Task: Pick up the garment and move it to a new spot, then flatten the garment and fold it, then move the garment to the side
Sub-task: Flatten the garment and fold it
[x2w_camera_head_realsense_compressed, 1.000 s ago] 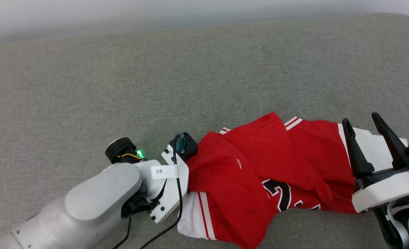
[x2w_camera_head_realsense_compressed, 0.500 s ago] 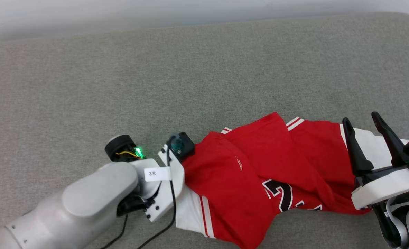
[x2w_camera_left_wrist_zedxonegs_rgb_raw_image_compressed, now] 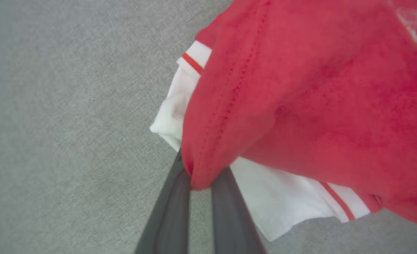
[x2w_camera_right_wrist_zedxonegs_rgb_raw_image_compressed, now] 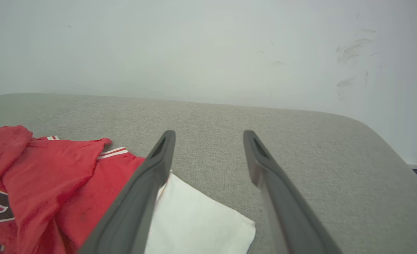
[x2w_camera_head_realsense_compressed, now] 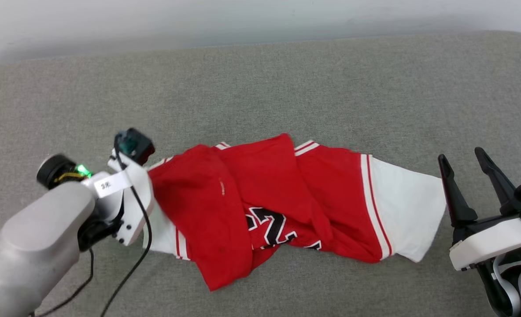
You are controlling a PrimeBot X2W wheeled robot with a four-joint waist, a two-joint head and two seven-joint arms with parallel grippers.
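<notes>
Left hand (x2w_camera_left_wrist_zedxonegs_rgb_raw_image_compressed: 198,178) at 9 o'clock pinches the edge of the garment (x2w_camera_head_realsense_compressed: 264,193), crumpled mid-surface (x2w_camera_head_realsense_compressed: 286,88), right hand (x2w_camera_head_realsense_compressed: 459,155) at 3 o'clock spread and empty beside it; relocation likely underway, flatten, fold, set-aside not yet done.

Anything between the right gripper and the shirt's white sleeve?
Nothing visible. The open right gripper stands beside the garment's white sleeve, with bare grey cushion between. The left gripper is shut on the garment.
</notes>
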